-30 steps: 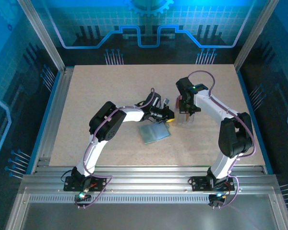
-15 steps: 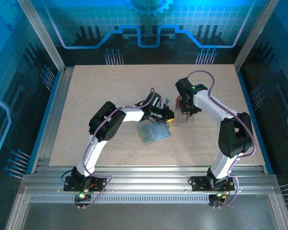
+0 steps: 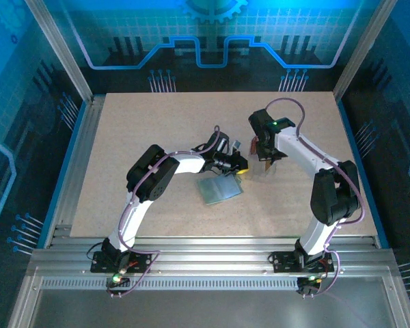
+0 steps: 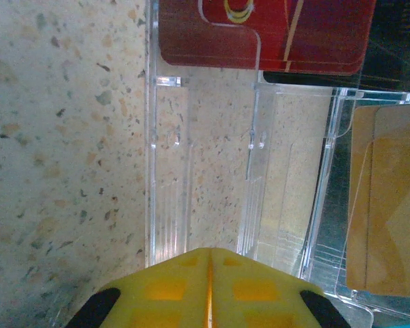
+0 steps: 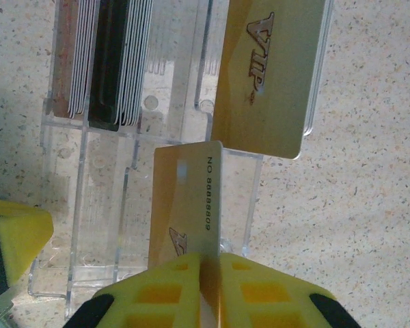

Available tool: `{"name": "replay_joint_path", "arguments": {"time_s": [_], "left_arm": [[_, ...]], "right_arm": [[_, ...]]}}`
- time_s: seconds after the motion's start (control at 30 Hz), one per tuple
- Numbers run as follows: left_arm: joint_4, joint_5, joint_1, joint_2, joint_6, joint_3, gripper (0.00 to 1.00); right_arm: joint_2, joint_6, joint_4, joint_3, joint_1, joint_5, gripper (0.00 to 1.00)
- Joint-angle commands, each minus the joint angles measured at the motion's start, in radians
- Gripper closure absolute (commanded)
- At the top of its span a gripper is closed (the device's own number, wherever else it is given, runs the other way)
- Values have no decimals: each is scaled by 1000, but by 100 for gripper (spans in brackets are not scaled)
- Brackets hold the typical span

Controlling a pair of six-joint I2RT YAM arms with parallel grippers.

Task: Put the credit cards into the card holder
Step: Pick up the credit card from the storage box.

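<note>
Right gripper (image 5: 208, 273): jaws slightly parted around edge of gold card (image 5: 188, 198), card over clear rack (image 5: 102, 205). Left gripper (image 4: 210, 270): pads pressed together, nothing between, over same rack. Red card (image 4: 260, 31) and VIP card (image 5: 270, 75) at rack. Card holder (image 3: 219, 189) flat on table (image 3: 143, 123), just near-side of left gripper.

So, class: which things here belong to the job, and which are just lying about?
Job: gold card at right gripper, VIP card, red card, dark card, card holder, clear rack.
Lying about: table.
</note>
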Motion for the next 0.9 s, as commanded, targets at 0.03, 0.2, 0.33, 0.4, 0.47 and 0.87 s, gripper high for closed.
{"name": "replay_joint_path", "arguments": {"time_s": [0.03, 0.2, 0.33, 0.4, 0.47, 0.87], "left_arm": [[-147, -59, 4, 10, 13, -31, 91], [-145, -59, 3, 12, 12, -31, 91], [-145, -58, 3, 12, 12, -31, 91], [-145, -58, 3, 12, 13, -32, 91], [-145, -58, 3, 11, 12, -32, 91], [-142, -58, 3, 8, 10, -34, 91]], "right_arm": [[-19, -12, -72, 24, -2, 58, 86], [-24, -14, -68, 29, -5, 34, 82], [-25, -17, -67, 28, -7, 33, 81], [-25, -17, -69, 28, -7, 35, 82], [-27, -18, -69, 26, -8, 36, 86], [-44, -22, -75, 20, -11, 41, 88]]}}
